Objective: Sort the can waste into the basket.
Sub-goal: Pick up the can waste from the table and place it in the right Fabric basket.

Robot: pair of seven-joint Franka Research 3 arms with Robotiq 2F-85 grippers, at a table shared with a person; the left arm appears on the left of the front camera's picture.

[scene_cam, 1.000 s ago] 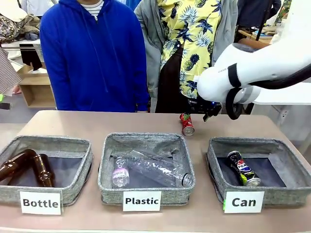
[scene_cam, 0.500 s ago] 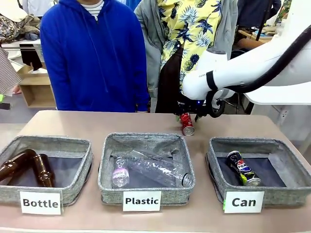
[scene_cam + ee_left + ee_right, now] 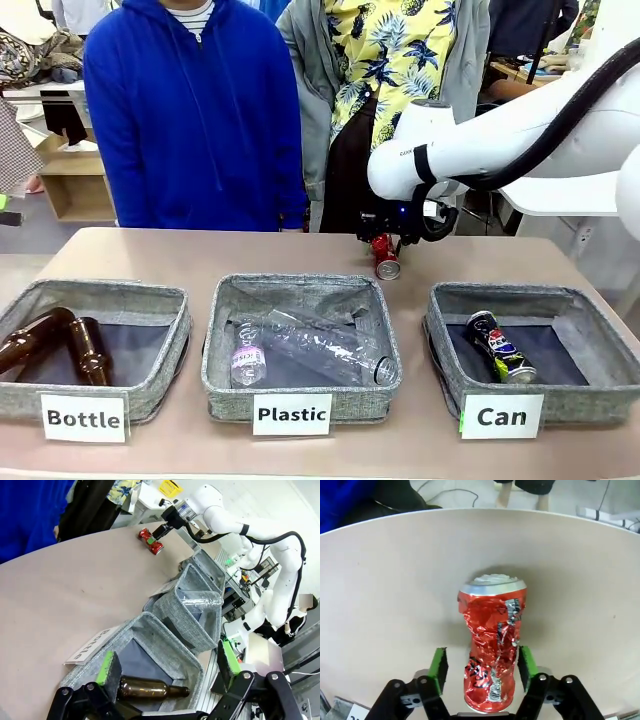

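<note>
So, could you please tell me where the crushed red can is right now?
The crushed red metal can lies on the table behind the grey woven "Plastic" basket, right of centre in the front view, between the right tool's open green pads.

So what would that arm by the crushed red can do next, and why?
Probably close its fingers. In the right wrist view the right gripper is open, a green pad on each side of the red can, which lies dented on the table. Neither pad seems to press it yet. The black can already lies in the Can basket, so this one is left to sort.
</note>
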